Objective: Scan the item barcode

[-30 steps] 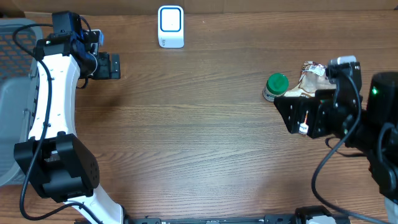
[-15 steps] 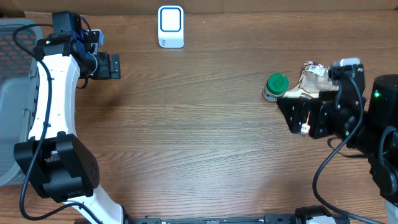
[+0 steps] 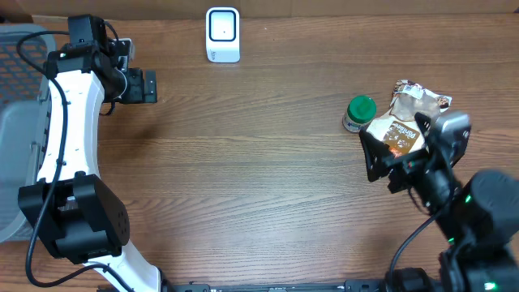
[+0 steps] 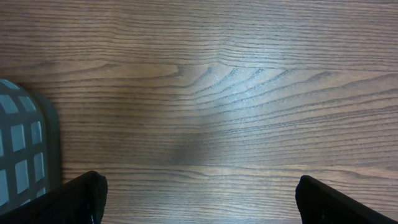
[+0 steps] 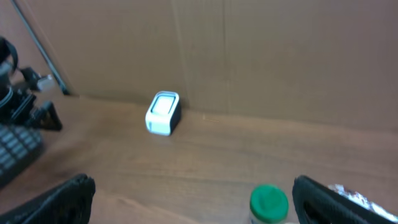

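Note:
A white barcode scanner (image 3: 222, 34) stands at the back of the wooden table and also shows in the right wrist view as the scanner (image 5: 163, 113). At the right stands a small green-lidded bottle (image 3: 359, 113), with a crinkled brown snack bag (image 3: 404, 122) beside it. My right gripper (image 3: 381, 166) hangs open just in front of both and holds nothing. In its wrist view the bottle (image 5: 268, 203) sits low between its fingers, nearer the right one, and the bag (image 5: 348, 196) peeks in at the right. My left gripper (image 3: 146, 86) is open and empty at the back left.
A grey mesh basket (image 3: 16, 122) sits on the table's left side; its corner (image 4: 22, 149) shows in the left wrist view. A brown cardboard wall (image 5: 249, 50) runs behind the scanner. Bare wood (image 3: 243, 162) lies between the two arms.
The right arm has turned its gripper, uncovering more of the snack bag. Its jaws stay open. The left arm has not moved.

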### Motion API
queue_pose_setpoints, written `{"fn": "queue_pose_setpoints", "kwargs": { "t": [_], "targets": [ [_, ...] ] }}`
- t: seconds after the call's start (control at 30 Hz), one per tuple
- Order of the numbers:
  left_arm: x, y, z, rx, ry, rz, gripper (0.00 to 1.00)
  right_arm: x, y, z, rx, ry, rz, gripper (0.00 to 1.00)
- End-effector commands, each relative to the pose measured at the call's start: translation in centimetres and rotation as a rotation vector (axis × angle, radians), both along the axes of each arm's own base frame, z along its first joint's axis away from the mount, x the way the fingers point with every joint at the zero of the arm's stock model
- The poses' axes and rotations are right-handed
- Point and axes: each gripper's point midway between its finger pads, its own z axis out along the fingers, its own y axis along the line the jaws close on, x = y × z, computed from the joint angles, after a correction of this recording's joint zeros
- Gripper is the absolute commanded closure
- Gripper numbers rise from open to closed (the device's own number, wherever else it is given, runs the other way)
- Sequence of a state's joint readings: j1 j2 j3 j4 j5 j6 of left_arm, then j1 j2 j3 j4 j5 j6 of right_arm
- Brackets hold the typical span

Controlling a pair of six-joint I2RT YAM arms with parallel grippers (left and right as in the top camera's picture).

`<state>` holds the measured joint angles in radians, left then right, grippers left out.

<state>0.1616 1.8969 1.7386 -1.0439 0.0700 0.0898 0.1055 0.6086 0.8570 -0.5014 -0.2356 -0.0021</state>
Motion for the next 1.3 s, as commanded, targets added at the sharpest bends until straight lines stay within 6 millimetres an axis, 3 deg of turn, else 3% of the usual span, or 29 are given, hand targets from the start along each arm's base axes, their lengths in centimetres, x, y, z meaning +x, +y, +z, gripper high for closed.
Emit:
{"fn": "queue_pose_setpoints", "kwargs": {
  "t": [0.0,0.3,0.7,1.27],
  "targets": [
    [0.2,0.2,0.7,0.013,-0.02,-0.015,0.0,-0.4,-0.3,-3.3,-0.001,-0.055,-0.011,0.0],
    [0.2,0.2,0.7,0.013,-0.02,-0.015,0.0,-1.5,-0.4,-10.5,0.016,-0.203,-0.011,0.0],
    [0.2,0.2,0.7,0.013,-0.02,-0.015,0.0,-2.0,-0.4,-15.6,0.017,-0.217,-0.012,0.0],
    [0.2,0.2,0.7,0.013,-0.02,-0.015,0.0,-2.0,-0.5,-16.0,0.015,-0.198,-0.015,0.0]
  ]
}}
